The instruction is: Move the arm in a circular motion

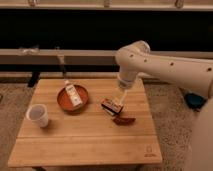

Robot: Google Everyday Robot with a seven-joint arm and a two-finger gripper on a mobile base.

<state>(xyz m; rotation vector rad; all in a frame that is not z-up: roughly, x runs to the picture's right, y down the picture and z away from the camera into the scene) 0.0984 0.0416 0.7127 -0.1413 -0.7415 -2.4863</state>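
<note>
Arm: glossy cream-white, built of thick rounded tube segments with small dark holes. It enters from the right edge, runs leftward to a bent joint, then turns downward. Gripper: narrow pale tip, pointing down over the right half of the tabletop.
</note>
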